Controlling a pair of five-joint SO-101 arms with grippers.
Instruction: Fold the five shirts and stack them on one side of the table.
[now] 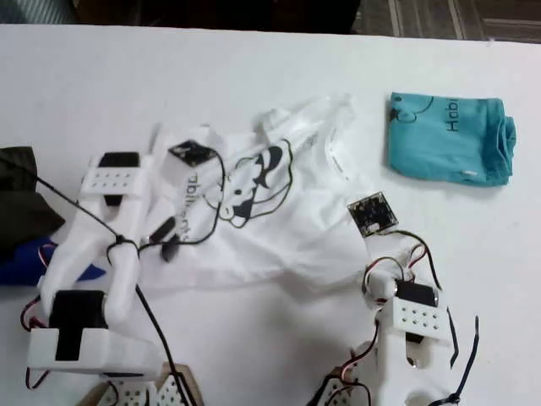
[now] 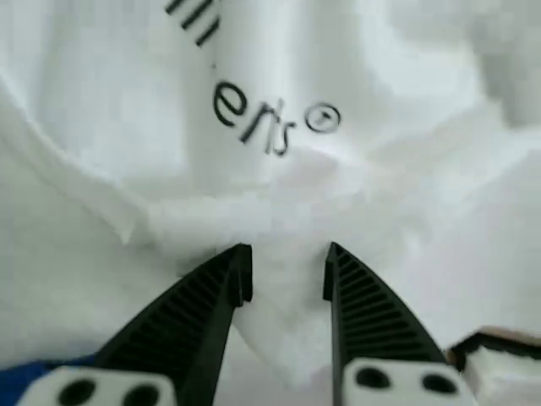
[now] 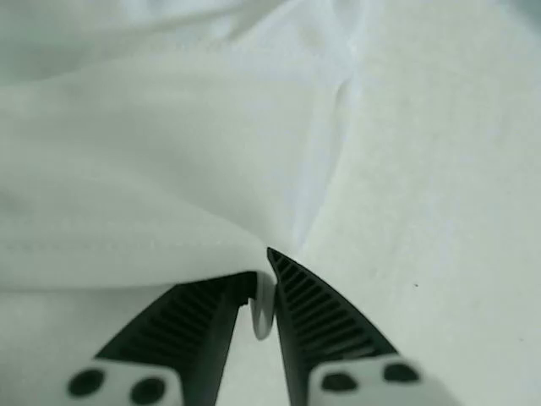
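A white shirt (image 1: 279,220) with black print lies spread and crumpled across the middle of the table. A teal shirt (image 1: 448,139) lies folded at the far right. My left gripper (image 2: 286,271) is open at the white shirt's left part, just below the lettering (image 2: 270,127), with a raised fold of cloth between its fingers. My right gripper (image 3: 264,275) is shut on the white shirt's (image 3: 169,169) hem at its lower right corner, a thin edge of cloth pinched between the fingers.
A dark garment (image 1: 21,207) and something blue (image 1: 25,262) lie at the table's left edge beside the left arm (image 1: 93,254). Bare white table (image 1: 254,59) stretches along the far side and in front of the teal shirt.
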